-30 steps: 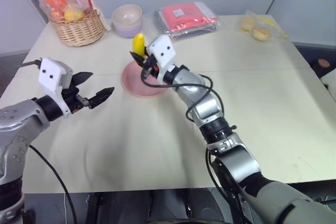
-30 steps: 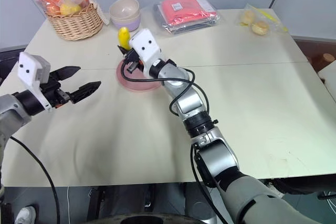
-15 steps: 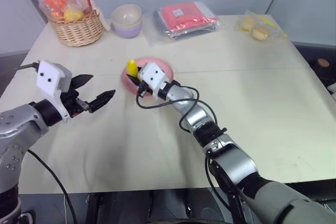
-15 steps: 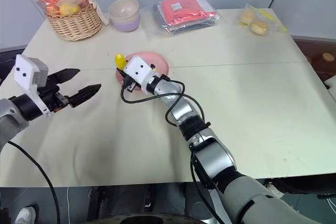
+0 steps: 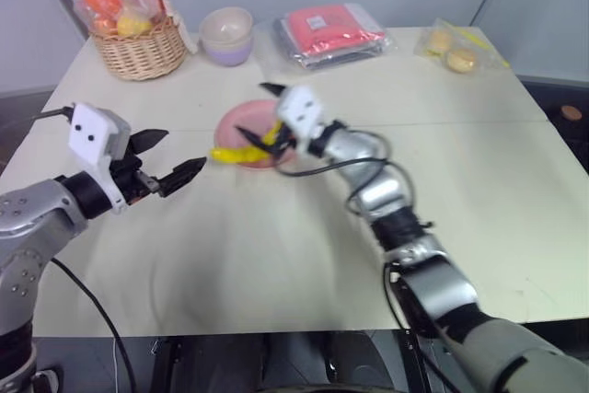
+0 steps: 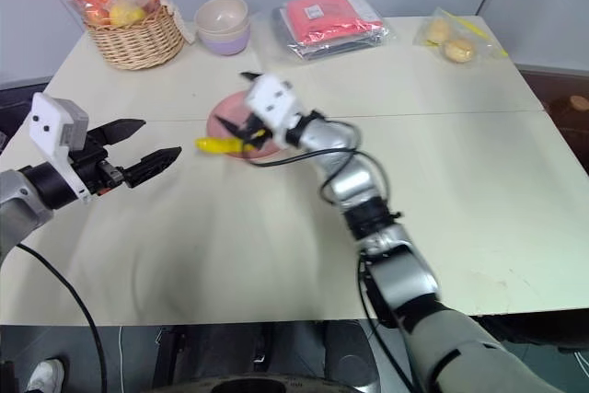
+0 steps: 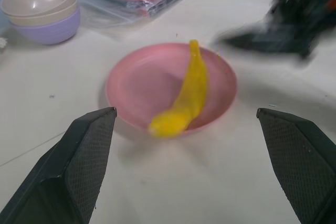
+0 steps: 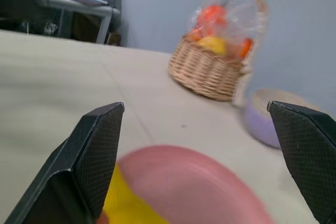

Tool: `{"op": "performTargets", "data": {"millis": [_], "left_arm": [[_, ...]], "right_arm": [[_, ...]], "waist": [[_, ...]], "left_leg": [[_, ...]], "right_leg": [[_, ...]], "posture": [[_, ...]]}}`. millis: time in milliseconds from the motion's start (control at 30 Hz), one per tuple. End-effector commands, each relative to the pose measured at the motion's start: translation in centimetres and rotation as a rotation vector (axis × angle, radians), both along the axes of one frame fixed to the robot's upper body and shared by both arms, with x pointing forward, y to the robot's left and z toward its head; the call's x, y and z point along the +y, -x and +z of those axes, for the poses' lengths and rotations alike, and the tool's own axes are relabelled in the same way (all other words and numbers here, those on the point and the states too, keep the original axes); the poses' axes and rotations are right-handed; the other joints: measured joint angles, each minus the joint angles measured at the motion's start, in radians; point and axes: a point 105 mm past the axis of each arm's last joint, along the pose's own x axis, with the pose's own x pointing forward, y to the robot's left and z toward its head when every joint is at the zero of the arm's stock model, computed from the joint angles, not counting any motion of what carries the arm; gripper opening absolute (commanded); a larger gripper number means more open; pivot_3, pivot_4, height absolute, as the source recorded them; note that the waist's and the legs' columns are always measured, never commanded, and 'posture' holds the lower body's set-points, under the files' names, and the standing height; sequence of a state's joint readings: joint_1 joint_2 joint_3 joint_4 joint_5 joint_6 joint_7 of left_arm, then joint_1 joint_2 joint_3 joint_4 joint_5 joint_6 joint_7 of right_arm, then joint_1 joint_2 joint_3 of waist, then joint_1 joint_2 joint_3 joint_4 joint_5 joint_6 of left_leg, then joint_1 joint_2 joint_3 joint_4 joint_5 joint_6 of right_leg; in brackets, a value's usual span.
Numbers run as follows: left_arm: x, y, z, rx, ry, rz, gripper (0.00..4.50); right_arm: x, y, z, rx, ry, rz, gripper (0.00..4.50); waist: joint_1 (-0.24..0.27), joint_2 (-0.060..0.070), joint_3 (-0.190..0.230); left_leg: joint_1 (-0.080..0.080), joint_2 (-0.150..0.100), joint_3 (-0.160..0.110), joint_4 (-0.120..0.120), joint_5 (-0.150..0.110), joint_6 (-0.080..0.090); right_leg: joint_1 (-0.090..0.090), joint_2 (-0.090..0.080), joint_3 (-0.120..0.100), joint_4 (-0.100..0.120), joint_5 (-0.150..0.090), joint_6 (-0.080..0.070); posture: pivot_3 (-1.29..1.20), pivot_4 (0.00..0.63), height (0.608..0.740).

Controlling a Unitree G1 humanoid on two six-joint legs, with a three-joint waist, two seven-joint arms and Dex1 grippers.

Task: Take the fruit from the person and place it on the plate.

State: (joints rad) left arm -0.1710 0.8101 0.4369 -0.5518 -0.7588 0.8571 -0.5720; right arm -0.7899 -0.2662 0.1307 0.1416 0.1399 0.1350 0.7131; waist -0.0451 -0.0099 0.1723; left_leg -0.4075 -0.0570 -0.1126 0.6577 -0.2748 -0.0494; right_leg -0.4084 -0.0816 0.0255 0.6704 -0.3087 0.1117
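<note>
The banana (image 7: 185, 98) lies across the near rim of the pink plate (image 7: 142, 77), one end resting inside the dish and the other blunt end jutting over the edge toward the left gripper (image 5: 164, 165); in the head views it looks part on, part off, so the placement is, by my reading, only half secure; the right gripper (image 5: 272, 117) stands just beside the plate with its fingers spread wide and nothing between them, the fruit released; the left gripper waits a short way off over the bare surface (image 5: 276, 255), its fingers also wide apart and empty, pointing toward the plate; behind the plate sit the cream-and-lilac bowl (image 5: 226, 34), a wicker basket (image 5: 136, 43) of wrapped fruit, a red packet in clear film (image 5: 329, 30) and a bag of buns (image 5: 453, 47); the chief risk from here is the banana tipping or rolling off the rim, since its blunt end seems to hang outward; a brush from the right gripper's open fingers as that arm leaves, close as they are, would likely be enough to knock it onto the surface; a nudge to the plate itself could do the same.
</note>
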Motion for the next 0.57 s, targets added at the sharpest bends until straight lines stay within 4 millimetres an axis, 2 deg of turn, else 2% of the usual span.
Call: {"op": "performTargets", "data": {"millis": [33, 100, 200, 267, 400, 567], "left_arm": [[-0.3, -0.2, 0.7, -0.036, -0.012, -0.029, 4.50], [-0.4, -0.3, 0.6, -0.032, -0.009, -0.040, 4.50], [-0.6, -0.3, 0.3, -0.011, -0.004, -0.064, 4.50], [-0.6, -0.3, 0.1, 0.000, -0.006, -0.070, 4.50], [-0.1, -0.2, 0.0, 0.019, -0.010, -0.071, 4.50], [-0.2, -0.3, 0.0, 0.021, -0.003, -0.090, 4.50]], "right_arm": [[-4.5, 3.0, 2.4, 0.055, -0.010, 0.036, 4.46], [-7.2, 4.2, 2.3, 0.100, 0.030, 0.005, 4.46], [-11.6, 6.5, 1.2, 0.210, 0.100, -0.064, 4.46], [-13.2, 7.6, 0.4, 0.261, 0.138, -0.097, 4.46], [-14.2, 8.8, -1.0, 0.320, 0.181, -0.129, 4.46], [-13.9, 8.5, -1.1, 0.321, 0.162, -0.147, 4.46]], "waist": [[0.007, 0.000, 0.000], [0.013, 0.000, 0.000], [0.020, 0.000, 0.000], [0.018, 0.000, 0.000], [0.020, 0.000, 0.000], [0.029, 0.000, 0.000]], "left_leg": [[0.000, 0.000, 0.000, 0.000, 0.000, 0.000], [0.000, 0.000, 0.000, 0.000, 0.000, 0.001], [0.000, 0.000, 0.001, 0.000, -0.003, 0.005], [0.001, 0.001, 0.002, -0.001, -0.004, 0.007], [0.001, 0.002, 0.003, -0.001, -0.004, 0.007], [0.001, 0.002, 0.003, 0.000, -0.004, 0.007]], "right_leg": [[0.000, 0.000, 0.000, 0.000, 0.000, 0.000], [0.000, 0.000, 0.000, -0.001, 0.000, 0.000], [0.001, 0.000, 0.000, -0.002, 0.000, 0.000], [0.001, 0.000, 0.001, -0.002, 0.000, 0.000], [0.001, 0.000, 0.001, -0.001, 0.000, 0.000], [0.001, 0.000, 0.001, -0.001, 0.000, 0.000]], "posture": [[0.00, 0.150, 0.740], [0.00, 0.150, 0.740], [0.00, 0.150, 0.740], [0.00, 0.150, 0.740], [0.00, 0.150, 0.740], [0.00, 0.150, 0.740]]}}
